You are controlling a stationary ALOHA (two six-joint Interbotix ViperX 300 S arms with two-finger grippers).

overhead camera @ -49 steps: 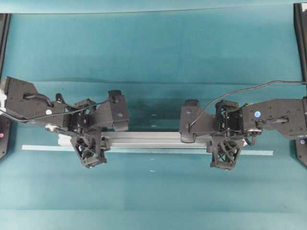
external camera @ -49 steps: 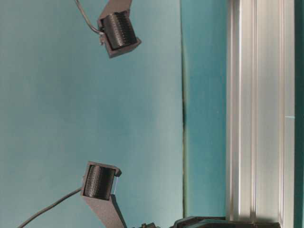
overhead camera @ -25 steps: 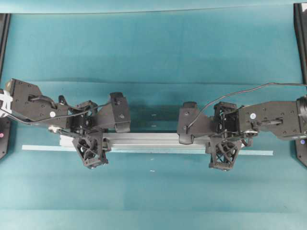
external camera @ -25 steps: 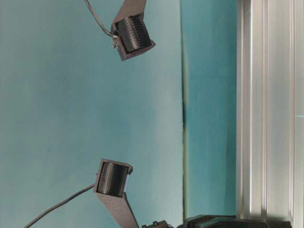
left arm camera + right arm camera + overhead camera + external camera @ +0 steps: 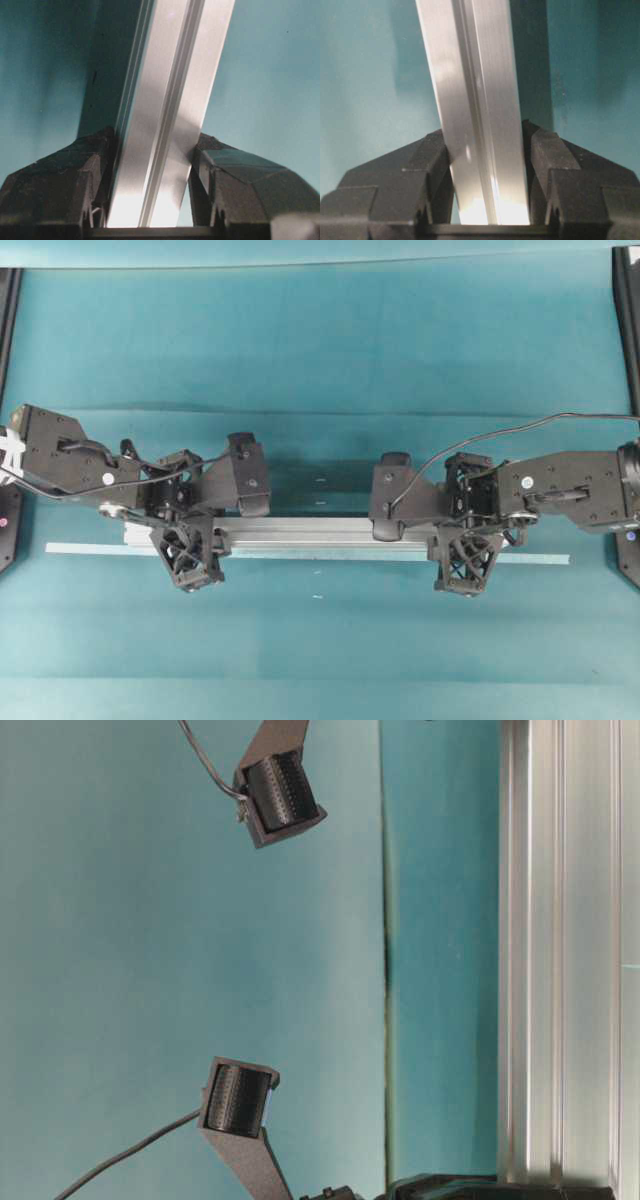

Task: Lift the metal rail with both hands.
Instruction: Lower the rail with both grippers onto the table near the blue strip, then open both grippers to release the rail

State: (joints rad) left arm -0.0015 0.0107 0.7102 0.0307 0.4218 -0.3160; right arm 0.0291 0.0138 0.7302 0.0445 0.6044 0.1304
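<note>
The metal rail (image 5: 310,532) is a long silver grooved bar lying across the middle of the teal table. It also shows in the table-level view (image 5: 560,970). My left gripper (image 5: 188,533) straddles the rail near its left end. In the left wrist view (image 5: 155,136) both black fingers press on the rail (image 5: 165,100). My right gripper (image 5: 465,533) straddles the rail near its right end. In the right wrist view (image 5: 484,131) its fingers are closed on the rail (image 5: 470,75). The rail's ends are partly hidden under the grippers.
A thin pale tape strip (image 5: 540,559) lies on the cloth just in front of the rail and reaches past both its ends. Black frame posts stand at the left edge (image 5: 8,300) and the right edge (image 5: 626,320). Two black wrist camera housings (image 5: 280,795) hang in the table-level view.
Over the first half second both arms shifted slightly. In the table-level view the rail and camera housings moved toward the frame's right. Since then almost nothing has moved. Both grips are unchanged.
</note>
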